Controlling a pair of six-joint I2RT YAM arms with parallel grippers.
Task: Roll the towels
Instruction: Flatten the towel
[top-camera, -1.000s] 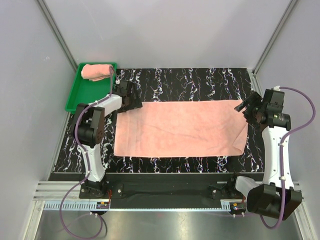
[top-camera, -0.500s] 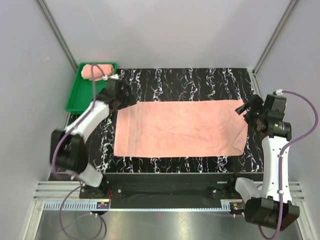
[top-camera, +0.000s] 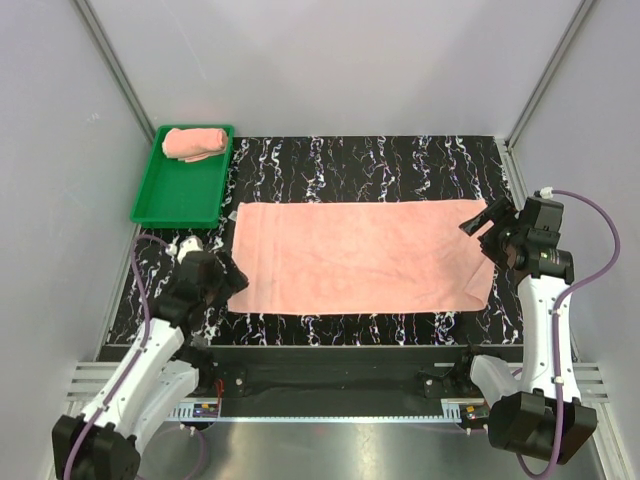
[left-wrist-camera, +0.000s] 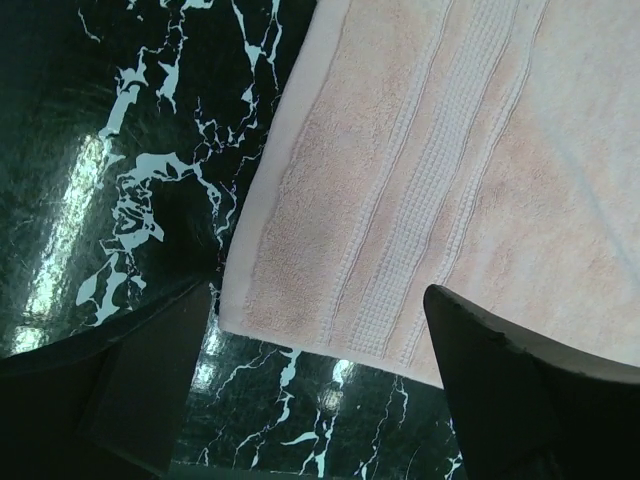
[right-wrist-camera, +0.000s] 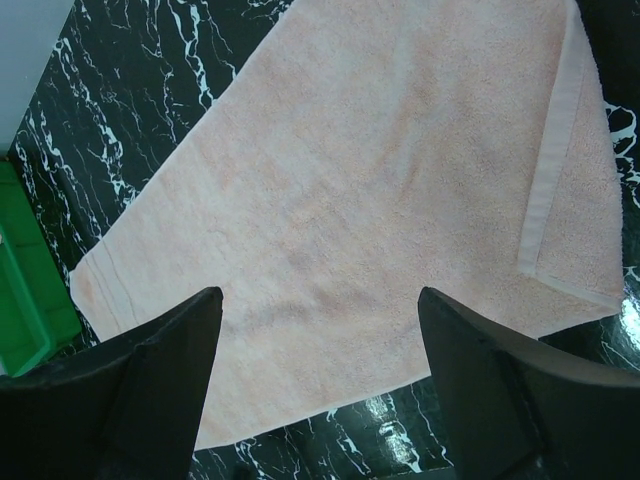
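One salmon-pink towel (top-camera: 360, 255) lies spread flat on the black marbled mat. A second towel (top-camera: 195, 142) sits rolled at the far end of the green tray (top-camera: 180, 200). My left gripper (top-camera: 228, 284) hovers open by the flat towel's near-left corner. In the left wrist view that towel (left-wrist-camera: 400, 180) shows its ribbed corner between the spread fingers of the left gripper (left-wrist-camera: 318, 295). My right gripper (top-camera: 480, 221) is open over the far-right corner. In the right wrist view the towel (right-wrist-camera: 360, 180) fills the gap of the open right gripper (right-wrist-camera: 320, 292), and a strip of its right end is folded over.
The marbled mat (top-camera: 370, 155) shows bare beyond the towel's far edge. Grey walls with metal rails close in the left, right and back. A black rail (top-camera: 330, 365) and both arm bases run along the near edge. The green tray's edge (right-wrist-camera: 25, 300) shows in the right wrist view.
My left arm has swung from the towel's far-left corner back to its near-left corner, still open. The right gripper has shifted slightly left. The flat towel has not moved.
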